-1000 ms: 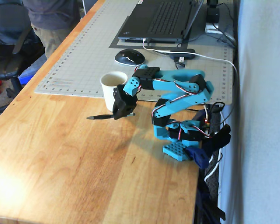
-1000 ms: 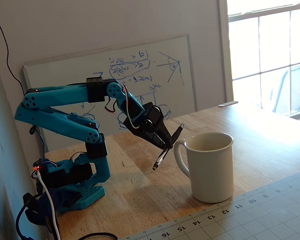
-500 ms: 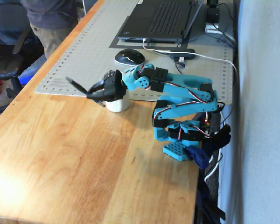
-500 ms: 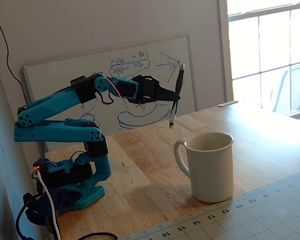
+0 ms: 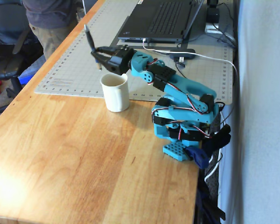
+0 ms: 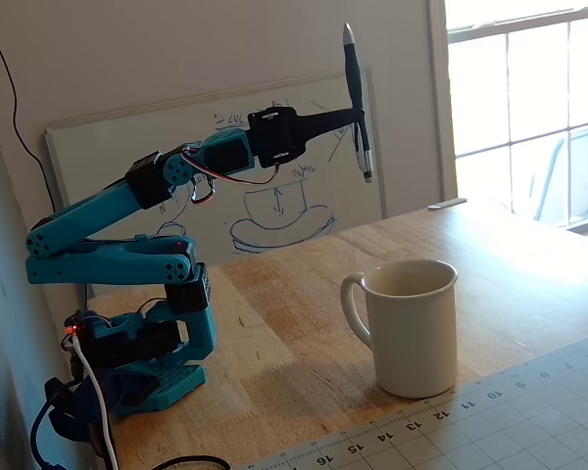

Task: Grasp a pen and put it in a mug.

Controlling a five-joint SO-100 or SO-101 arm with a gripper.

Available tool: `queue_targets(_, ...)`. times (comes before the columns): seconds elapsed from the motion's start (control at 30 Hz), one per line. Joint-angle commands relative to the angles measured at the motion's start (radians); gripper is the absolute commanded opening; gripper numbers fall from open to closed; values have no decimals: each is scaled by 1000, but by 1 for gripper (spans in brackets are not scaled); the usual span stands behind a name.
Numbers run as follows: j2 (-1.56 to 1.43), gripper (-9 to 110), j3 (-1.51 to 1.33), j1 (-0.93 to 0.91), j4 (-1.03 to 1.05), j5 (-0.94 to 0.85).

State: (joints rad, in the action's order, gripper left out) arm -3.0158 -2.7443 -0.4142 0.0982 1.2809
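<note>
1. The surface (image 5: pixel 74 154) is a light wooden top; a gridded cutting mat (image 5: pixel 84 60) covers its far part, and an open laptop (image 5: pixel 158 18) lies on the mat.
2. A person (image 5: pixel 49 23) stands past the far left corner, in a fixed view.
3. A whiteboard (image 6: pixel 127 166) leans on the wall behind the arm (image 6: pixel 108 245); a window (image 6: pixel 529 98) sits right.
4. The gripper (image 6: pixel 356 119) is clamped on the pen (image 6: pixel 354 98), which is near upright, raised above the surface.
5. The mug (image 5: pixel 115 91) stands at the mat's near edge, below the pen.
6. The near half of the surface lies bare.
</note>
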Motion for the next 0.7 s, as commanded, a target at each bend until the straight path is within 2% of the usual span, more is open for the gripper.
queue_targets(0.0,-54,2,17,-112,-38,12)
queue_targets(0.17,-21,2,-15,-195,-35,12)
queue_targets(0.37,41,2,-123,-206,-40,3)
queue_targets(0.67,166,2,-141,-213,-40,2)
